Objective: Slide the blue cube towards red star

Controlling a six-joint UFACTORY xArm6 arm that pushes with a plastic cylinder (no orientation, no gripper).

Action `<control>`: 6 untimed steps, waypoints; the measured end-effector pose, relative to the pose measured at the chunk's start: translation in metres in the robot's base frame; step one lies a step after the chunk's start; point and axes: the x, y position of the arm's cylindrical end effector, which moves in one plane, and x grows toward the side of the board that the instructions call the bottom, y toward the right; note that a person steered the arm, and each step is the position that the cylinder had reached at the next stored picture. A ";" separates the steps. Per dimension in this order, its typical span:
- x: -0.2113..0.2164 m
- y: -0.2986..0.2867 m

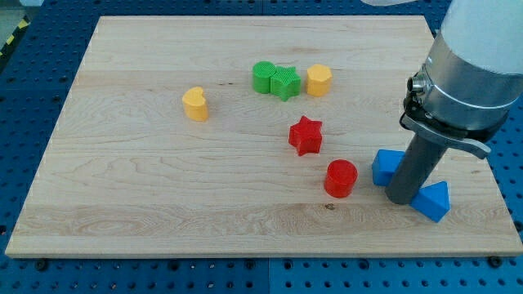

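The arm [470, 65] is seen at the view's right, coming down from the top corner. It is wide and grey up high, with a dark ring clamped around it lower down. A straight dark rod [415, 167] is held upright below that ring. My tip [403, 198] is set down low, at the view's lower right.

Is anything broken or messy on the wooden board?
Nothing looks broken or spilled. The green star is squeezed right against the green round block, and my tip stands between the blue cube and the blue triangle block. The red star sits alone.
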 end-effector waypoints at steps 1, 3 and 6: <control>-0.010 0.000; -0.042 -0.001; -0.027 0.006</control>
